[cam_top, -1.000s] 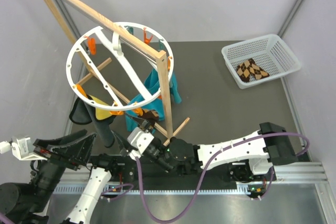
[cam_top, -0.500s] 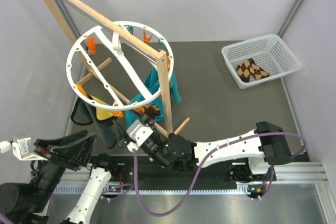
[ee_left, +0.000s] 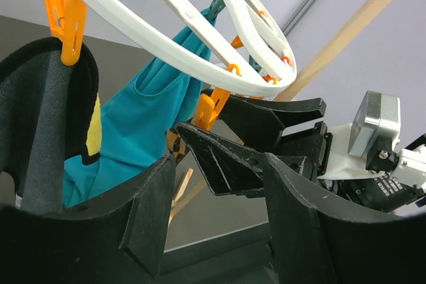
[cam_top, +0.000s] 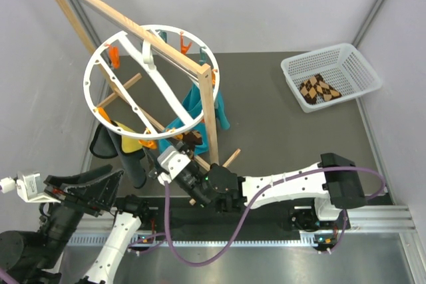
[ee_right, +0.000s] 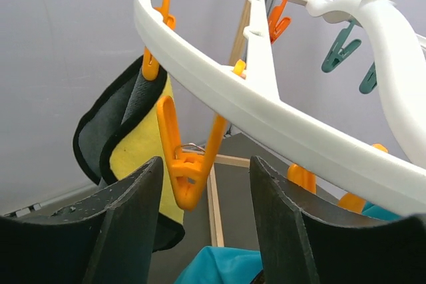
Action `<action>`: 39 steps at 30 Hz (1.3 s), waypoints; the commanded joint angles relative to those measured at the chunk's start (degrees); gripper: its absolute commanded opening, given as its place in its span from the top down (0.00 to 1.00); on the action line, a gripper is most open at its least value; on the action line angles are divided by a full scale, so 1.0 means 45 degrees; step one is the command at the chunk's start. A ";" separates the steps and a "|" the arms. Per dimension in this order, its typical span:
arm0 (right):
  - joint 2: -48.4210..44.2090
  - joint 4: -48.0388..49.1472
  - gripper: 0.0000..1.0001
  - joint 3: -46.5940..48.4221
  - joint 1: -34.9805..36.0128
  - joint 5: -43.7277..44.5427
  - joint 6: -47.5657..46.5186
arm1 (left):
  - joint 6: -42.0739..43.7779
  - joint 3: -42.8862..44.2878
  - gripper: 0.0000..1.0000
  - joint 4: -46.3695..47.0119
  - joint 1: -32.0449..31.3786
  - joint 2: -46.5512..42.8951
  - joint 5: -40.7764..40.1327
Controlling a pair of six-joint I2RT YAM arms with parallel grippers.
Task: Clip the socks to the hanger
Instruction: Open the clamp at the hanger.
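Logging socks (cam_top: pixel 318 89): judged soft, light, limp; I'd take the cuff. Right tool (ee_right: pixel 205 172) spread, orange clip (ee_right: pixel 184 176) between; left tool (ee_left: pixel 219 164) spread, empty.

Just over right hand (ee_right: pixel 206 165), hanger rim (ee_right: pixel 219 94)

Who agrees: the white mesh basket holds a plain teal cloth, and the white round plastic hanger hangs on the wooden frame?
The top external view shows the white mesh basket holding a brown argyle fabric sock, not a teal cloth. The white round plastic hanger does hang on the wooden frame.
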 commanded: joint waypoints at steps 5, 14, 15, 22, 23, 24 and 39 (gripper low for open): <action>-0.0055 0.0424 0.51 0.0513 -0.0368 -0.0596 0.0661 | -0.0285 -0.0002 0.41 0.0611 -0.0125 0.0072 0.0243; -0.0561 0.0151 0.63 0.0084 -0.0446 -0.1787 0.1325 | -0.0559 -0.0099 0.41 0.0788 -0.0145 0.0091 0.0419; -0.0640 0.0112 0.64 0.0044 -0.0427 -0.1885 0.1480 | -0.0559 -0.0099 0.41 0.0787 -0.0145 0.0072 0.0438; -0.1050 -0.0666 0.81 0.0024 -0.0427 -0.2412 0.2281 | -0.0696 -0.0177 0.41 0.0826 -0.0145 0.0071 0.0517; -0.1071 -0.0844 0.89 0.0063 -0.0427 -0.2394 0.2418 | -0.0696 -0.0139 0.41 0.0826 -0.0145 0.0072 0.0517; -0.1148 -0.1077 0.91 0.0102 -0.0427 -0.2393 0.2748 | -0.0696 -0.0138 0.41 0.0846 -0.0164 0.0091 0.0536; -0.2828 -0.9103 1.00 0.2153 -0.1149 -0.5847 1.0345 | -0.1106 -0.0333 0.36 0.2056 -0.0164 0.0521 0.1961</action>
